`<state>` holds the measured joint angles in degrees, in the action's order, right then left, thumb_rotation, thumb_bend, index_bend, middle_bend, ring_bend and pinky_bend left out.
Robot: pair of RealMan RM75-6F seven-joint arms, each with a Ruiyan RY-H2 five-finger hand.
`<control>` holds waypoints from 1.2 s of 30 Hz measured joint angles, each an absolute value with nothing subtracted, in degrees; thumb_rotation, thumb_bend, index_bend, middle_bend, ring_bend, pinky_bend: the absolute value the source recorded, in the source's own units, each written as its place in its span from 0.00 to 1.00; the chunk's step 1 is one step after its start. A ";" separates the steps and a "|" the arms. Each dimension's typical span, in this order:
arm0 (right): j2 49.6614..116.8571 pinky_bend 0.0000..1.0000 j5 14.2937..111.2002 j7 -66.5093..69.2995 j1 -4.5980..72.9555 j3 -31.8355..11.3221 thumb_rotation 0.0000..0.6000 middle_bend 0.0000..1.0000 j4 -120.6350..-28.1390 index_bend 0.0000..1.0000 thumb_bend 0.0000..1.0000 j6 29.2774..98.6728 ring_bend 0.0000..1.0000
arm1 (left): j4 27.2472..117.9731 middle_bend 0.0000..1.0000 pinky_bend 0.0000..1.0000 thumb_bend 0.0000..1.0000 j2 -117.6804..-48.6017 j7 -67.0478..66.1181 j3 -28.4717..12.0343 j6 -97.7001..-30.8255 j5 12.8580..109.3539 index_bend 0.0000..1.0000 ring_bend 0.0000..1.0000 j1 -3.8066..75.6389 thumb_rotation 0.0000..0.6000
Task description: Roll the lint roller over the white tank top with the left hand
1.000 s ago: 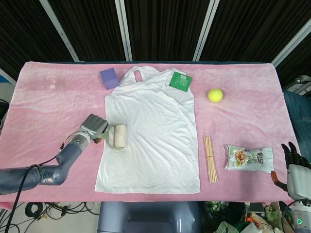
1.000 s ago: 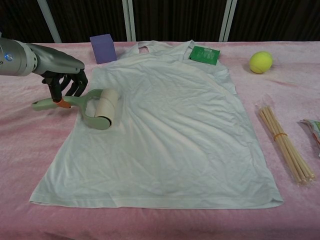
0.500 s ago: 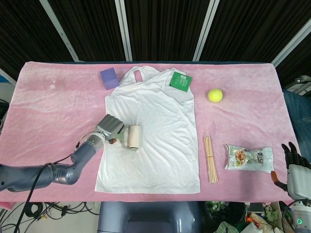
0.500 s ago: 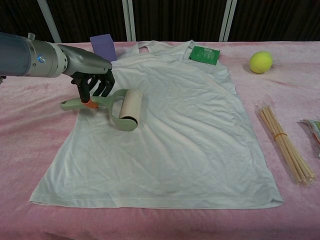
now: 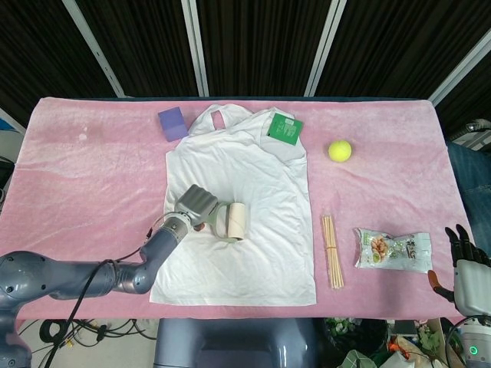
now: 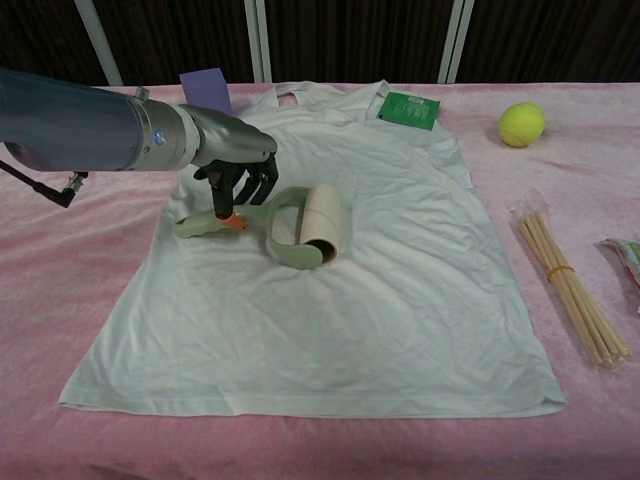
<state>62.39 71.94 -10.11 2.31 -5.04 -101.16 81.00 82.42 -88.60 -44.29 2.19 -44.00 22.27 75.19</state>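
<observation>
The white tank top (image 5: 245, 176) (image 6: 380, 270) lies flat on the pink table cover, straps at the far end. My left hand (image 5: 196, 205) (image 6: 235, 165) grips the pale green handle of the lint roller (image 5: 232, 221) (image 6: 305, 225). Its cream roll rests on the shirt's middle, left of centre. My right hand (image 5: 462, 253) hangs beyond the table's right front edge with its fingers apart and nothing in it; the chest view does not show it.
A purple block (image 5: 173, 123) (image 6: 205, 95) stands by the shirt's left strap and a green packet (image 5: 285, 128) (image 6: 408, 109) lies on its right shoulder. A tennis ball (image 5: 340, 150) (image 6: 522, 124), a bundle of wooden sticks (image 5: 332, 251) (image 6: 573, 285) and a snack bag (image 5: 391, 249) lie right of the shirt.
My left hand has pushed the lint roller to the right, from the shirt's left edge onto its middle. The right hand has not moved.
</observation>
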 measured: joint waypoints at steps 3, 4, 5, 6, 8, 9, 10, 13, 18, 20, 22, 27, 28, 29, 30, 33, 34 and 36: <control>62.42 0.19 71.96 -10.15 2.31 -5.02 1.00 0.00 -101.16 0.01 0.27 81.01 0.17 | 82.79 0.60 0.71 0.41 -87.60 -44.02 2.81 -44.33 22.40 0.62 0.51 74.56 1.00; 62.43 0.19 71.94 -10.18 2.32 -5.01 1.00 0.00 -101.16 0.01 0.27 81.00 0.17 | 82.90 0.60 0.71 0.41 -87.29 -43.94 3.06 -44.38 22.50 0.62 0.51 74.35 1.00; 62.45 0.19 71.92 -10.22 2.33 -5.01 1.00 0.00 -101.16 0.00 0.27 80.99 0.17 | 83.04 0.60 0.71 0.41 -86.86 -43.86 3.44 -44.43 22.63 0.62 0.51 74.06 1.00; 62.49 0.19 71.89 -10.29 2.35 -5.03 1.00 0.00 -101.14 0.00 0.27 80.98 0.17 | 83.16 0.60 0.71 0.41 -86.50 -43.79 3.75 -44.44 22.76 0.62 0.51 73.81 1.00; 62.53 0.19 71.83 -10.35 2.36 -5.06 1.00 0.00 -101.13 0.00 0.27 80.99 0.17 | 83.48 0.60 0.71 0.41 -85.54 -43.46 4.54 -44.40 23.21 0.62 0.51 73.07 1.00; 62.54 0.19 71.78 -10.39 2.36 -5.10 1.00 0.00 -101.14 0.00 0.27 81.05 0.17 | 83.61 0.60 0.71 0.41 -85.10 -43.24 4.91 -44.31 23.38 0.62 0.51 72.68 1.00; 62.55 0.19 71.75 -10.42 2.35 -5.12 1.00 0.00 -101.14 0.01 0.27 81.08 0.17 | 83.73 0.60 0.71 0.41 -84.65 -42.99 5.29 -44.17 23.65 0.62 0.51 72.29 1.00; 62.57 0.19 71.72 -10.46 2.34 -5.13 1.00 0.00 -101.17 0.01 0.27 81.10 0.17 | 83.89 0.60 0.71 0.41 -83.18 -42.10 6.54 -43.65 24.52 0.62 0.51 71.00 1.00; 62.67 0.19 71.81 -10.69 2.41 -5.06 1.00 0.00 -101.16 0.01 0.27 81.04 0.17 | 83.74 0.60 0.71 0.41 -82.01 -39.75 6.38 -43.65 26.30 0.62 0.51 69.56 1.00; 62.69 0.19 71.75 -10.71 2.39 -5.07 1.00 0.00 -101.16 0.01 0.27 81.07 0.17 | 83.89 0.60 0.71 0.41 -81.62 -38.50 5.90 -43.52 27.83 0.62 0.51 69.02 1.00; 62.68 0.19 71.67 -10.70 2.38 -5.10 1.00 0.00 -101.18 0.01 0.27 81.07 0.17 | 84.00 0.60 0.71 0.41 -81.35 -37.68 5.58 -43.44 29.26 0.62 0.51 68.57 1.00; 62.61 0.19 71.61 -10.53 2.38 -5.10 1.00 0.00 -101.13 0.01 0.27 80.98 0.17 | 84.31 0.60 0.71 0.41 -80.14 -35.05 4.81 -43.65 31.69 0.62 0.51 66.89 1.00; 62.60 0.19 71.61 -10.51 2.38 -5.10 1.00 0.00 -101.11 0.01 0.27 80.96 0.17 | 84.42 0.60 0.71 0.41 -79.77 -34.60 4.72 -43.74 31.90 0.62 0.51 66.58 1.00; 62.59 0.19 71.61 -10.51 2.39 -5.10 1.00 0.00 -101.08 0.01 0.27 80.96 0.17 | 84.57 0.60 0.71 0.41 -79.33 -34.15 4.65 -43.83 32.15 0.62 0.51 66.26 1.00; 62.58 0.19 71.60 -10.50 2.40 -5.11 1.00 0.00 -101.04 0.01 0.27 80.94 0.17 | 84.83 0.60 0.71 0.41 -78.70 -33.56 4.59 -43.95 32.58 0.62 0.51 65.81 1.00; 62.60 0.19 71.47 -10.51 2.40 -5.15 1.00 0.00 -101.09 0.01 0.27 80.92 0.17 | 85.69 0.60 0.71 0.41 -76.85 -32.06 4.60 -44.25 33.84 0.62 0.51 64.61 1.00; 62.61 0.19 71.43 -10.57 2.39 -5.16 1.00 0.00 -101.11 0.01 0.27 80.95 0.17 | 86.04 0.60 0.71 0.41 -76.14 -31.44 4.64 -44.34 34.54 0.62 0.51 64.14 1.00; 62.65 0.19 71.39 -10.75 2.36 -5.17 1.00 0.00 -101.13 0.01 0.27 81.09 0.17 | 86.80 0.60 0.71 0.41 -74.34 -29.56 4.76 -44.48 36.80 0.63 0.51 62.75 1.00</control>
<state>62.65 71.39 -10.75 2.36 -5.17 -101.13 81.09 86.80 -74.34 -29.56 4.76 -44.48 36.80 62.75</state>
